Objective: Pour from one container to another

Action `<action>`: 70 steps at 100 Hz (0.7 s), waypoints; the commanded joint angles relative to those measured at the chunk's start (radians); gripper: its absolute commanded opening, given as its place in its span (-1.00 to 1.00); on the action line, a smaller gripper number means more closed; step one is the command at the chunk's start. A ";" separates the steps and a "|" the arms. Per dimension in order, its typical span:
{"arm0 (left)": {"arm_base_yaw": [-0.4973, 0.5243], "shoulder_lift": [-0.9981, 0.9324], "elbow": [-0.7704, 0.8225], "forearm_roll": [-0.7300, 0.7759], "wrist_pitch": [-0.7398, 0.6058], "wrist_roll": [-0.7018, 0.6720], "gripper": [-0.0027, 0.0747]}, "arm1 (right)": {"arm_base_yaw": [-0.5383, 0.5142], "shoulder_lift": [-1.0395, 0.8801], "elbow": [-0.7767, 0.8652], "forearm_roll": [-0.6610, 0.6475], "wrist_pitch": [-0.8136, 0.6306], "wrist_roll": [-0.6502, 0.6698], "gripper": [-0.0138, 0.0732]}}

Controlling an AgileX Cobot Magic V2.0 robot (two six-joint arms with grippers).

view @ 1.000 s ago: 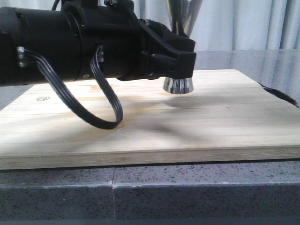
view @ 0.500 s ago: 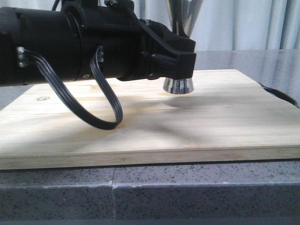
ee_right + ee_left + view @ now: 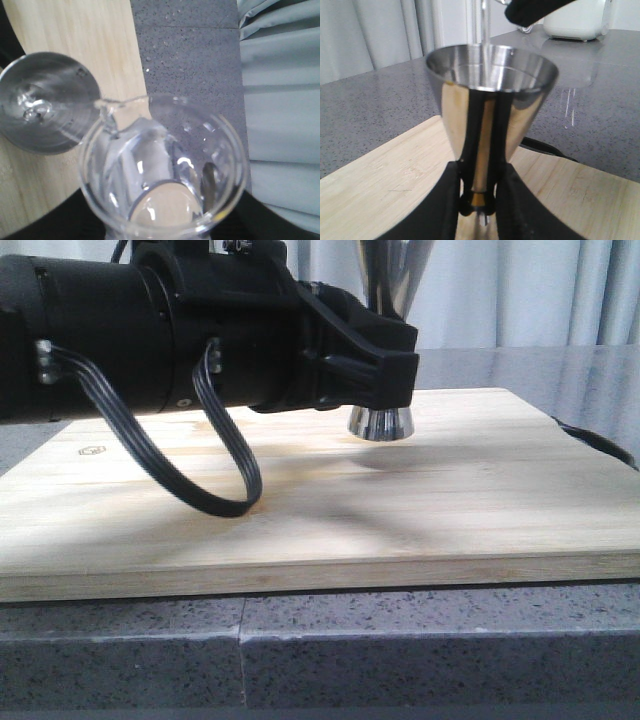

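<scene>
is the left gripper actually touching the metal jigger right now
Touching. In the left wrist view the left gripper has its jaws pressed against both sides of the jigger at its gold-banded waist, with no gap showing.

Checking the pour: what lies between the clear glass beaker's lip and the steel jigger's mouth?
A thin stream of clear liquid falls from the clear glass beaker into the shiny steel hourglass jigger; nothing else lies between, by both wrist views.

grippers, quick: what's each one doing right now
Left gripper: closed on the steel jigger at its waist.
Right gripper: closed on the tilted glass beaker; fingers hardly visible.
</scene>
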 commanded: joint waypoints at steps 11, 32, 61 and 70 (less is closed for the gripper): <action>-0.006 -0.033 -0.028 -0.007 -0.085 -0.009 -0.98 | 0.002 -0.025 -0.038 -0.043 -0.039 -0.024 -0.21; -0.006 -0.033 -0.028 -0.007 -0.085 -0.009 -0.98 | 0.002 -0.025 -0.038 -0.043 -0.039 -0.030 -0.21; -0.006 -0.033 -0.028 -0.007 -0.085 -0.009 -0.98 | 0.002 -0.025 -0.038 -0.043 -0.039 -0.044 -0.21; -0.006 -0.033 -0.028 -0.007 -0.085 -0.009 -0.98 | 0.002 -0.025 -0.038 -0.043 -0.039 -0.044 -0.21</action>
